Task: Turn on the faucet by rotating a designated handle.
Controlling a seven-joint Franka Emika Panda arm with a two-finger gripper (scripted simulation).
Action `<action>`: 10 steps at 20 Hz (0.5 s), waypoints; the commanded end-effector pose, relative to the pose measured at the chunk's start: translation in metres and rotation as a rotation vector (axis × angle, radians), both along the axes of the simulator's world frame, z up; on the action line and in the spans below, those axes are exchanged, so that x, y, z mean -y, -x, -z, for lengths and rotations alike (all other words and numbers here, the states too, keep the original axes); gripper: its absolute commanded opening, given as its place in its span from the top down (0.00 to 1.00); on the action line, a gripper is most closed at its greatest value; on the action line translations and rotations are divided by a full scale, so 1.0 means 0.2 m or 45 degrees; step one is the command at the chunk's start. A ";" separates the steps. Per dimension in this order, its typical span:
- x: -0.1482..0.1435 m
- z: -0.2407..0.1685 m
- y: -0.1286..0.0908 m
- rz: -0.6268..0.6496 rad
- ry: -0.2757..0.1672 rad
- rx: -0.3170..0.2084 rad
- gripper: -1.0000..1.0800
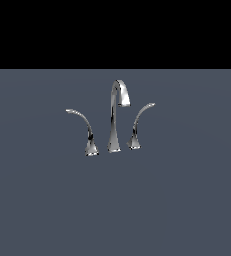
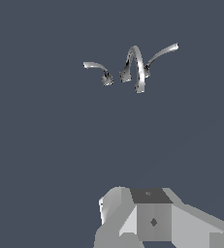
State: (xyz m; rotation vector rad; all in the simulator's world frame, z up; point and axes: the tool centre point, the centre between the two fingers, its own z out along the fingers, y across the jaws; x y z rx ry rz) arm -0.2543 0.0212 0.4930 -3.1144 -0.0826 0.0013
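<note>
The faucet [image 1: 114,120] stands mid-floor, its designated handle [image 1: 82,127] on the exterior view's left (tip nearly level). The gripper [image 2: 152,218], well apart, shows only its body; its opening cannot be told

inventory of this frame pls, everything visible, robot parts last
gooseneck spout: 1, shiny chrome, middle of the set, tallest piece, on a flared base.
designated handle: 1, chrome lever, on the exterior view's left of the spout, arching to a nearly horizontal tip; stands apart from the spout.
shorter handle: 1, chrome, on the exterior view's right of the spout, tip sweeping upward.
ground surface: 1, flat dark blue-grey, under all three pieces.
background: black band above the surface in the exterior view.
gripper: 1, grey blocky body, seen only in the wrist view, far from the faucet and touching nothing; fingertips not visible, so open or shut is unclear.
</note>
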 end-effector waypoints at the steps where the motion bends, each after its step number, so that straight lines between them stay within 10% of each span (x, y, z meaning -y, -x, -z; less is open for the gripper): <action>1: 0.00 0.00 0.00 0.000 0.000 0.000 1.00; 10: -0.04 0.05 -0.02 0.055 0.001 -0.001 1.00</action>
